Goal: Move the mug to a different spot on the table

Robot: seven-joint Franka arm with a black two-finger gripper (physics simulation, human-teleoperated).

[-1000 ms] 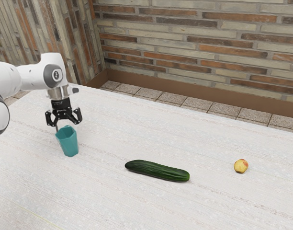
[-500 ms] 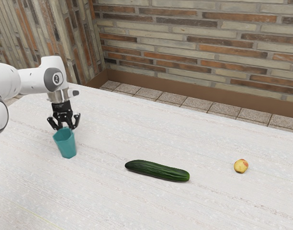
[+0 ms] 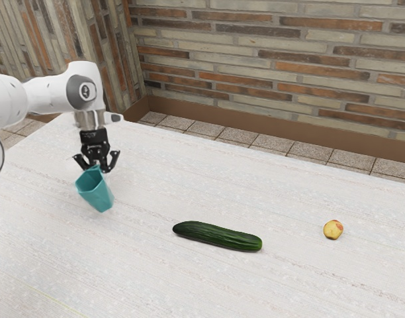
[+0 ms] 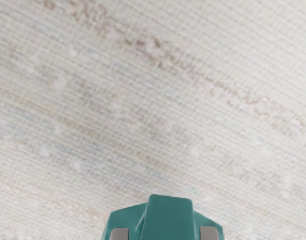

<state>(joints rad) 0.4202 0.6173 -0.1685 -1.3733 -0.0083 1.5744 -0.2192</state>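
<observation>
Mug (image 3: 94, 189) tilted, gripped at handle by hand (image 3: 96, 165)

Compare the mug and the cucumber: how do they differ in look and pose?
The mug is teal and short; the cucumber is dark green and long. The mug hangs tilted, held by its handle by the gripper; the cucumber lies flat on the table, untouched.

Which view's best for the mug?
Exterior view: the whole teal mug shows there, tilted, its handle gripped by the hand. The wrist view gives a part of the mug close under the hand, with the table beyond.
</observation>
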